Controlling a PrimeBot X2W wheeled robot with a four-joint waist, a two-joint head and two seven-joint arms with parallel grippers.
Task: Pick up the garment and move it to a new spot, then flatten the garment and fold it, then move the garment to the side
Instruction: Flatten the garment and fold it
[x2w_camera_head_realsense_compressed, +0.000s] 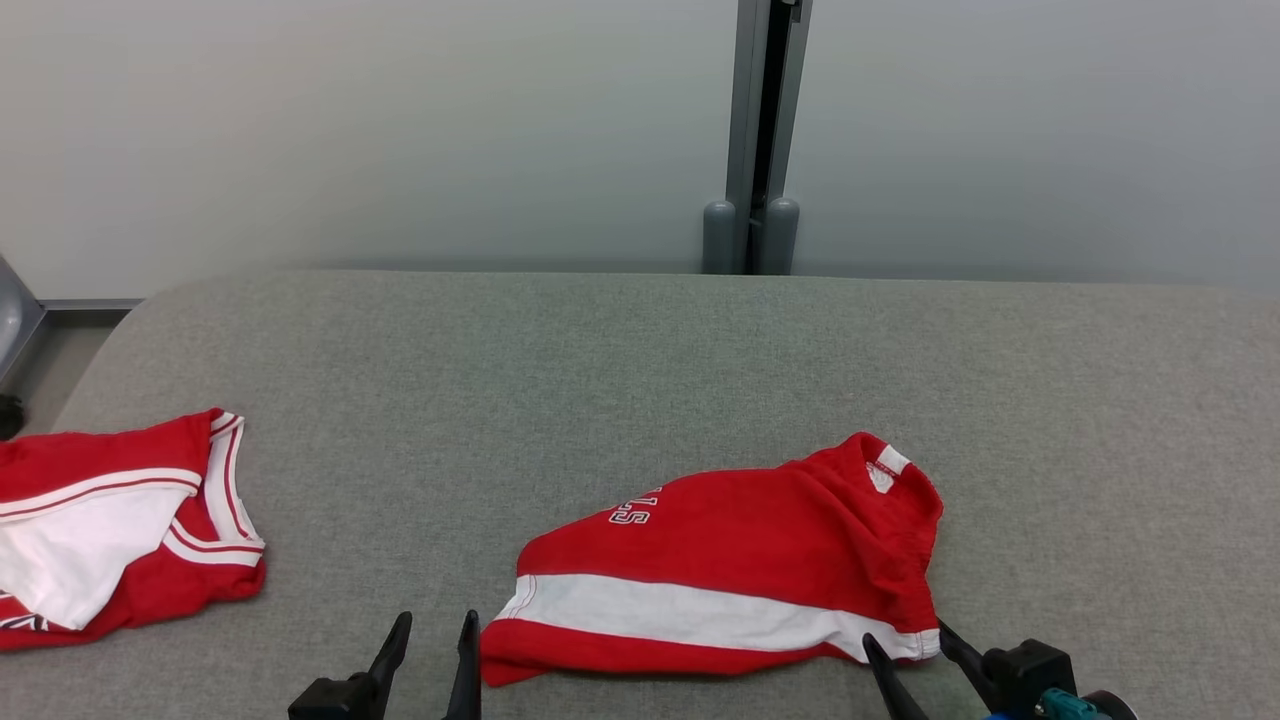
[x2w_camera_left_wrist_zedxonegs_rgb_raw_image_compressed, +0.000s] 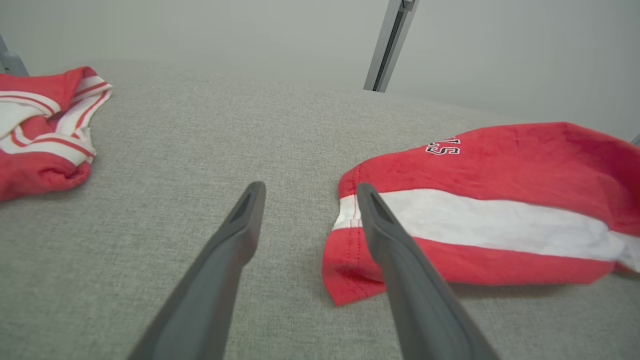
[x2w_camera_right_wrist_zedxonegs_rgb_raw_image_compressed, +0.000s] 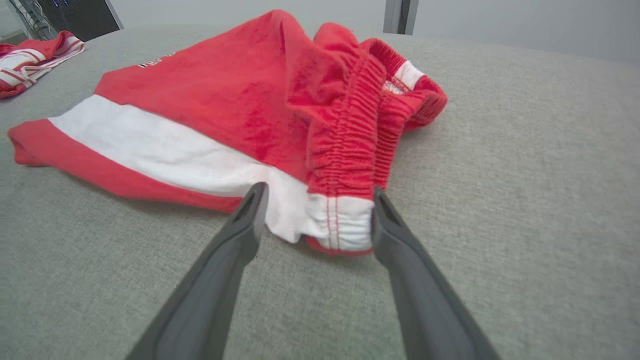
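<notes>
Left tool (x2w_camera_head_realsense_compressed: 437, 618), low and left of centre in the head view: fingers spread wide, holding nothing, parked just beside the near corner of the red fabric shorts with a white band (x2w_camera_head_realsense_compressed: 730, 545). Right tool (x2w_camera_head_realsense_compressed: 905, 633), lower right: just as wide, empty, with the white hem corner sitting between its fingers. The shorts lie rumpled at lower centre on the grey cloth-covered desk (x2w_camera_head_realsense_compressed: 600, 380). A red-and-white jersey (x2w_camera_head_realsense_compressed: 100, 530) sits well apart at the left edge. This looks like the grasp stage. Next, both tools need to drop and pinch those hem corners cleanly.
</notes>
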